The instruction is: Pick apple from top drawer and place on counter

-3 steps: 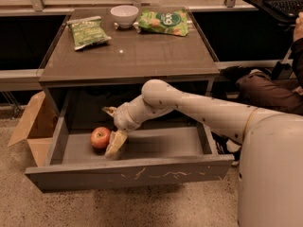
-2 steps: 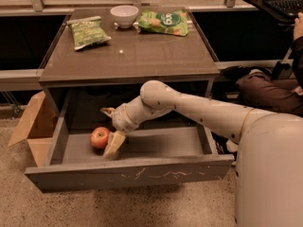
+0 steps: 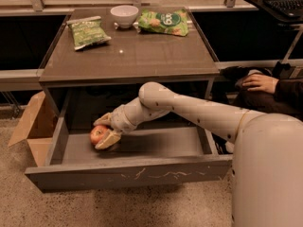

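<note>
Top drawer [image 3: 161,144] of the desk [image 3: 142,51], pulled open, with the apple [image 3: 96,135] at its left end. The end effector [image 3: 100,134] reaches inside, apparently clamped on the apple. A white bowl [image 3: 124,15] stands on the desk.

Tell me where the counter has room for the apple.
The counter is bare from its front edge to the left bag, white bowl and right bag crowding the back. The end effector is at the apple in the top drawer.

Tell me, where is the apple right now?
In the camera view, the apple sits at the left of the open drawer, at the end effector, below the counter.
</note>
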`<state>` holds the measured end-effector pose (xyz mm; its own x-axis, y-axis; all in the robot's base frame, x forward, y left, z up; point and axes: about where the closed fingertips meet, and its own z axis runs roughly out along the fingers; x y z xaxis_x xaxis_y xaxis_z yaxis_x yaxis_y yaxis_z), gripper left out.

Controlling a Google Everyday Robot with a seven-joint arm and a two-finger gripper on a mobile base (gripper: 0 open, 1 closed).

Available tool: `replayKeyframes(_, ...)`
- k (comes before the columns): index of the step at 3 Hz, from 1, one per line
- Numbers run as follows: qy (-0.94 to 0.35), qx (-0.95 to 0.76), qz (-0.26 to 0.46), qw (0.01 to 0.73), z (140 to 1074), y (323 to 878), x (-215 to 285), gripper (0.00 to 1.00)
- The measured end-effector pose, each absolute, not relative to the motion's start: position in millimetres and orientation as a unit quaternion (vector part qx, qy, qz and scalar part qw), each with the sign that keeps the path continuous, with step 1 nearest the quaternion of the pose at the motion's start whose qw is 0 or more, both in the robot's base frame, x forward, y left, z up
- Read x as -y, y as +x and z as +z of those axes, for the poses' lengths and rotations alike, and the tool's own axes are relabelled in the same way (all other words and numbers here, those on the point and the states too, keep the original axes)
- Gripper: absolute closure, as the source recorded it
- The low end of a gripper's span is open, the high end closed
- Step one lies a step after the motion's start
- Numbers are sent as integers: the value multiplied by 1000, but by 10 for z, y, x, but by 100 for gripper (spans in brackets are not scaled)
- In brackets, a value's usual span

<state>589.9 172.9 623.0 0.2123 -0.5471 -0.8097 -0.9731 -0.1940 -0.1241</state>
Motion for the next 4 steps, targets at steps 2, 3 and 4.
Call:
replayKeyframes(2,-701,-512,323,377,6635,5839,-1544,88)
replayKeyframes(3,-704,-485,323,407,7128,5778,-1254,100)
replayKeyframes(4,-726,-460,329,391,7512,5641,-966,100)
